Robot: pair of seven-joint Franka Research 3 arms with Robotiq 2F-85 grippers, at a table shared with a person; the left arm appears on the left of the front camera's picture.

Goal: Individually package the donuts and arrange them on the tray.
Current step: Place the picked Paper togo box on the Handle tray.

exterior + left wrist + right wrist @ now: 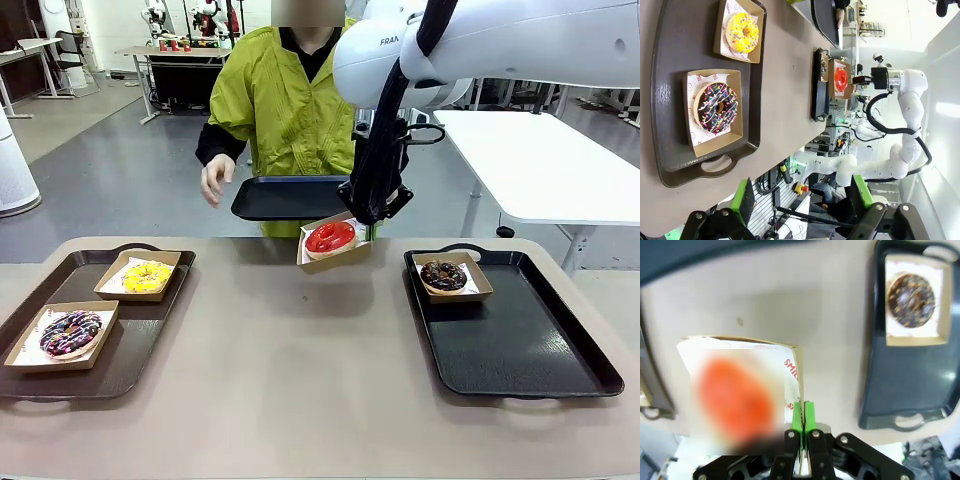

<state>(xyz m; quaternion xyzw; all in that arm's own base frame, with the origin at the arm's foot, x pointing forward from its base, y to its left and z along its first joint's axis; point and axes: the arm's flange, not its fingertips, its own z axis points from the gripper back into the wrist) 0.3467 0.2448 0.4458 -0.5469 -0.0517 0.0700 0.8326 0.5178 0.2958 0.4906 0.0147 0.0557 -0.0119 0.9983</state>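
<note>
My right gripper (371, 221) (802, 416) is shut on the side wall of a cardboard box holding the red donut (330, 237) (735, 399), and the box hangs tilted above the table's far middle. The chocolate donut (444, 276) (911, 297) sits boxed at the far end of the right black tray (530, 350). On the left black tray (130, 350) (670, 75) lie the boxed yellow donut (147, 275) (743, 32) and the boxed purple sprinkled donut (70, 332) (716, 107). My left gripper (802, 197) hovers open past that tray's handle end, holding nothing.
A person in a green jacket stands at the far side, holding a third black tray (285, 197) just behind the lifted box; the other hand (215, 180) is raised near the tray's edge. The tabletop between the two trays is bare. A white table (540, 160) stands behind on the right.
</note>
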